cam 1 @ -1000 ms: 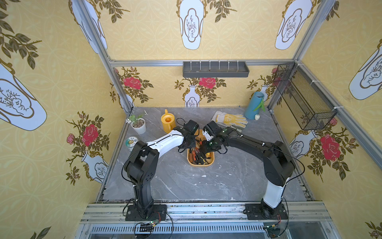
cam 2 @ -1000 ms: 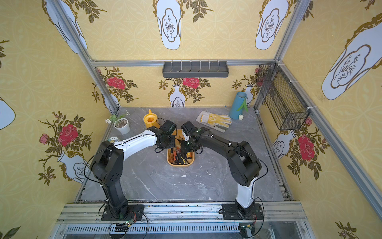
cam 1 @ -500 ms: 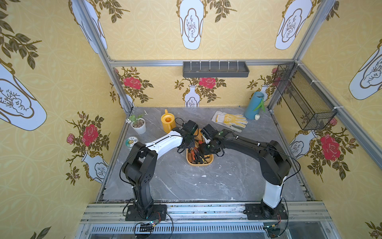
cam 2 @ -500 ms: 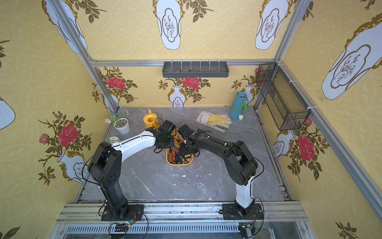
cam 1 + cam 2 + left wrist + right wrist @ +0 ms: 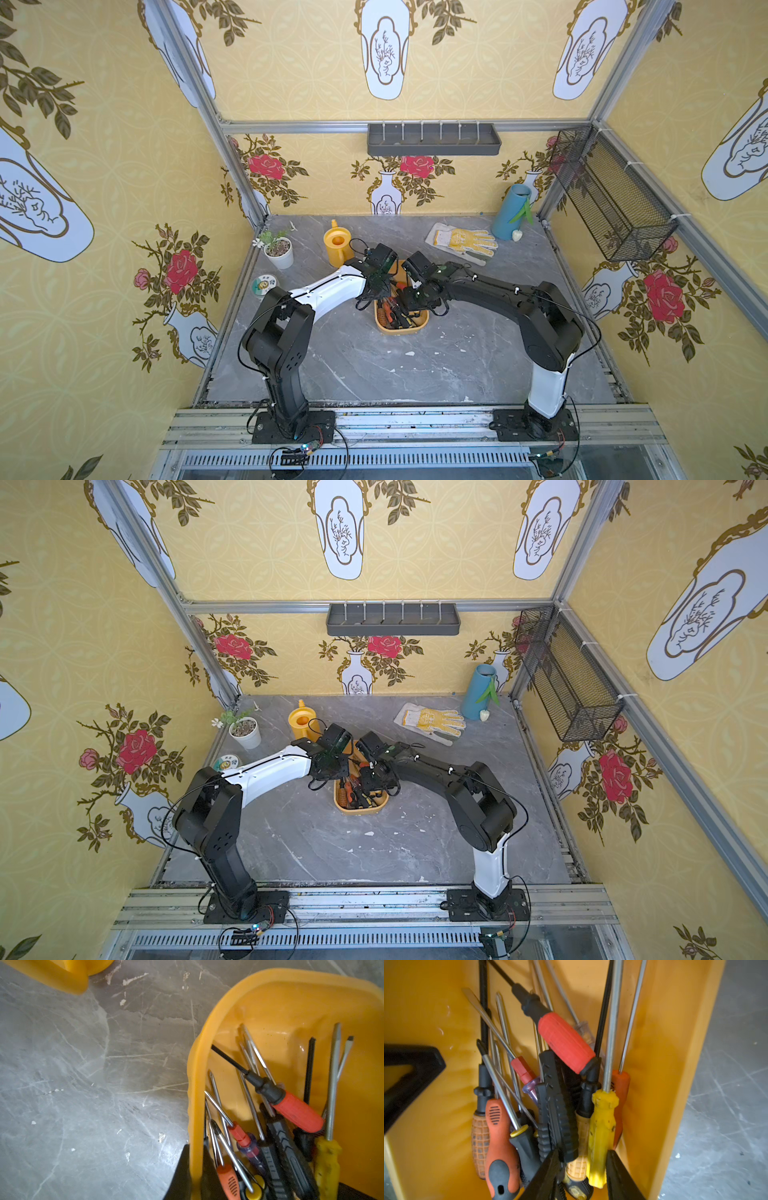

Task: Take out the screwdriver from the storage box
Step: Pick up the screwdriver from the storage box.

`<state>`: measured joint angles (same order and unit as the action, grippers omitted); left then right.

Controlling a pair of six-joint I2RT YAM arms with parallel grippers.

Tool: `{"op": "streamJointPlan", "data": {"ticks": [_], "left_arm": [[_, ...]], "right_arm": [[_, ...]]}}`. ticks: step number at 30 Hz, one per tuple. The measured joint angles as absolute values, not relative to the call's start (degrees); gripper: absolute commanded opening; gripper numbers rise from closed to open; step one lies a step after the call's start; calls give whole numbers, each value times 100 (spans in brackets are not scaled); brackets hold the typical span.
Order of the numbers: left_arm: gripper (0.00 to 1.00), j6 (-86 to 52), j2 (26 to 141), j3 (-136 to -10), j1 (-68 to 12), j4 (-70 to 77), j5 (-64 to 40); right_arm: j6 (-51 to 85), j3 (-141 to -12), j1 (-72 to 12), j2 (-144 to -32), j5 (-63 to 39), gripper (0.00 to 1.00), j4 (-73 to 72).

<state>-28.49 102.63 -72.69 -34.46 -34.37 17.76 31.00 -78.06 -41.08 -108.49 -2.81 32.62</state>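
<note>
In both top views the box [image 5: 402, 330] [image 5: 360, 811] sits mid-table [image 5: 457, 365], holding a heap of screwdrivers [image 5: 392, 309]. Bare table lies open toward the near edge.

Left wrist: the left gripper [image 5: 195, 1155] is clamped on the box's rim, with shafts just inside.

Right wrist: the right gripper [image 5: 583, 1153] straddles the yellow screwdriver [image 5: 601, 1126], which lies in the box near its wall. It does not grip it yet.
</note>
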Motion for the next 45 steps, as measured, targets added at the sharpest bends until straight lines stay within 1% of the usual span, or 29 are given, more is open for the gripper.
{"op": "streamJointPlan", "data": {"ticks": [6,9,12,17,23,28,29,31,33,38,41,45], "left_arm": [[0,-2856,10263,-7229,-3441,-3417,1793],[0,-2869,10261,-7196,-3441,-3395,1815],[0,-2877,10230,-7177,-3441,-3365,1820],[0,-2851,10230,-7177,-3446,-3262,1841],[0,-2875,10230,-7159,-3446,-3262,1870],[0,-2895,10226,-7155,-3446,-3267,1911],[0,-2897,10219,-7150,-3446,-3269,1925],[0,-2897,10204,-7148,-3446,-3267,1951],[0,-2899,10197,-7148,-3446,-3264,1964],[0,-2912,10197,-7144,-3446,-3262,1973],[0,-2912,10197,-7142,-3448,-3267,1970],[0,-2917,10197,-7107,-3446,-3264,1977]], "right_arm": [[3146,-7762,-4119,-10809,-294,30,3168],[3146,-7756,-4123,-10792,-301,29,3162],[3146,-7703,-4123,-10709,-303,25,3148],[3166,-7644,-4134,-10532,-231,22,3179],[3168,-7653,-4134,-10460,-38,25,3214],[3267,-7642,-4130,-10541,27,24,3273],[3275,-7631,-4132,-10554,25,26,3275],[3286,-7625,-4130,-10582,25,39,3277],[3288,-7642,-4128,-10634,-14,40,3269],[3330,-7677,-4150,-10805,-43,40,3253],[3426,-7679,-4150,-10871,-82,34,3168],[3472,-7671,-4150,-10895,-156,29,3070]]}}
